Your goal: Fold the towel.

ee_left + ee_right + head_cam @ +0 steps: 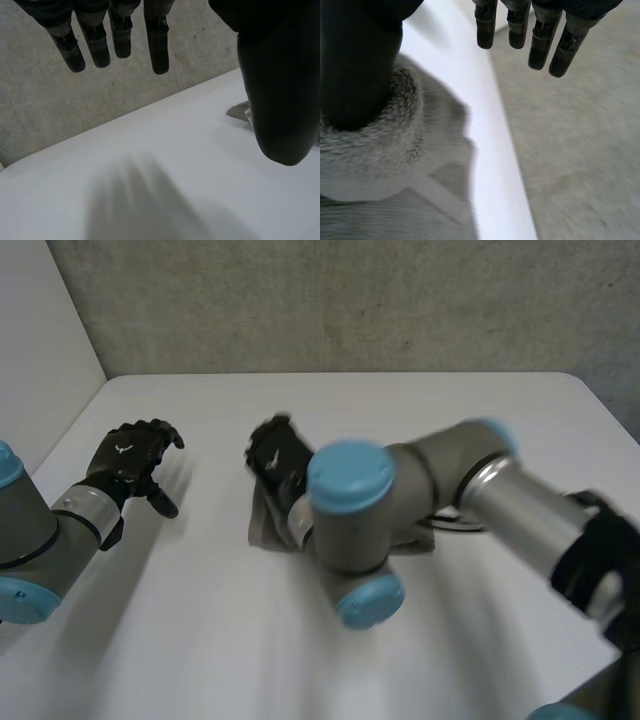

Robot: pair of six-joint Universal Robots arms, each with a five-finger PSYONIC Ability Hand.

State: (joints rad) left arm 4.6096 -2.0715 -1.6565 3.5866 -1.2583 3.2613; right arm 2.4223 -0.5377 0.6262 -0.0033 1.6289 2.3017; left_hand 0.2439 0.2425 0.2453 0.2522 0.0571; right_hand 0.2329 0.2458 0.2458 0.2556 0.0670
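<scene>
Head view: your left hand (130,465) hovers empty, fingers relaxed, well apart from the towel (265,525) lying mid-counter (200,640) under your right hand (278,455). Left wrist view: fingers (95,47) straight. Right wrist view: the towel bunches against the thumb (355,65) while the fingers stay straight and clear, so lifting may drag the fold open.

Grey towel (262,528) at middle of table (400,410), right hand (278,455) on it; left hand (128,462) well apart, leftward.

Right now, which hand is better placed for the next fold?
Right, probably: the right hand touches the towel with its thumb; the left hand hangs open, apart from it.
</scene>
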